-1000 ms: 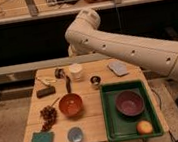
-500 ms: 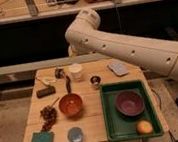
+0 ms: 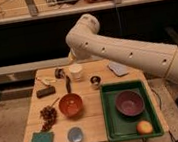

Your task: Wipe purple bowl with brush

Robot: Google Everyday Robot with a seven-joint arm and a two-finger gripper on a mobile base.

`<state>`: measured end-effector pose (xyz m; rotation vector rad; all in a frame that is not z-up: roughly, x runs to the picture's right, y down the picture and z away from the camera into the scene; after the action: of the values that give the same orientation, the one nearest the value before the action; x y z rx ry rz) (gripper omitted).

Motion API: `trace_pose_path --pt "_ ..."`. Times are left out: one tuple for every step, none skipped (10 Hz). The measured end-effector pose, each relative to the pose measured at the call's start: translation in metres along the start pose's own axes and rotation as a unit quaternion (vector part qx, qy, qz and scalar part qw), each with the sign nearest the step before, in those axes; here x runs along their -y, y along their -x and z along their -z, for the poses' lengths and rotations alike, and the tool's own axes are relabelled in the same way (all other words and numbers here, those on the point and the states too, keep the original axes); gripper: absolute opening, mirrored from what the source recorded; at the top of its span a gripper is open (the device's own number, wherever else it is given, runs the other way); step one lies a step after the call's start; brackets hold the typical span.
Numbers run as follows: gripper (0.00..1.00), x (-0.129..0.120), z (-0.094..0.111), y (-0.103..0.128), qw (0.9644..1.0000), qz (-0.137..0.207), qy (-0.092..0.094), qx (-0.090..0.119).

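The purple bowl (image 3: 129, 103) sits upright in a green tray (image 3: 113, 130) on the right half of the wooden table. The brush (image 3: 66, 82) lies on the table at the back left, its dark handle reaching to the rim of the orange-red bowl (image 3: 70, 105). My white arm comes in from the right and bends down at the table's back edge. My gripper (image 3: 73, 57) is at the arm's end, above a white cup (image 3: 76, 70) and just right of the brush's far end. It is well left of the purple bowl.
An orange fruit (image 3: 144, 127) lies in the tray's front corner. On the table are a black block (image 3: 45, 91), a brown cluster (image 3: 48, 115), a green sponge (image 3: 42, 139), a grey-blue dish (image 3: 75, 135), a small dark cup (image 3: 95, 80) and a grey flat piece (image 3: 117, 68).
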<state>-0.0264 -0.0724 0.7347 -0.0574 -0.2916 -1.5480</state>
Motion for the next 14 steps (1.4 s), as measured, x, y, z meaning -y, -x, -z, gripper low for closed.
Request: trace_pose_path --pt "0.65 0.001 -0.016 0.016 0.9999 -0.004 -0.006 0.013" --pt "0.65 0.003 -0.030 0.036 0.9995 -0.008 -0.016 0.026" --pt "0.65 0.004 -0.040 0.053 0.9988 -0.012 -0.025 0.039" --pt "0.65 0.007 -0.046 0.068 0.9979 -0.015 -0.034 0.053" --pt "0.65 0.009 -0.049 0.077 0.9967 -0.022 -0.044 0.066" --pt "0.65 0.011 -0.050 0.079 0.9959 -0.024 -0.049 0.072" --pt "0.65 0.012 -0.050 0.079 0.9959 -0.023 -0.050 0.072" --pt "0.65 0.013 -0.050 0.079 0.9958 -0.022 -0.050 0.073" --pt "0.65 0.013 -0.050 0.079 0.9958 -0.022 -0.051 0.073" --pt "0.65 0.013 -0.050 0.079 0.9958 -0.022 -0.051 0.073" --pt "0.65 0.013 -0.050 0.079 0.9958 -0.022 -0.051 0.073" --pt "0.65 0.013 -0.049 0.079 0.9958 -0.021 -0.051 0.073" --pt "0.65 0.014 -0.049 0.080 0.9960 -0.020 -0.051 0.071" --pt "0.65 0.013 -0.052 0.076 0.9965 -0.021 -0.049 0.064"
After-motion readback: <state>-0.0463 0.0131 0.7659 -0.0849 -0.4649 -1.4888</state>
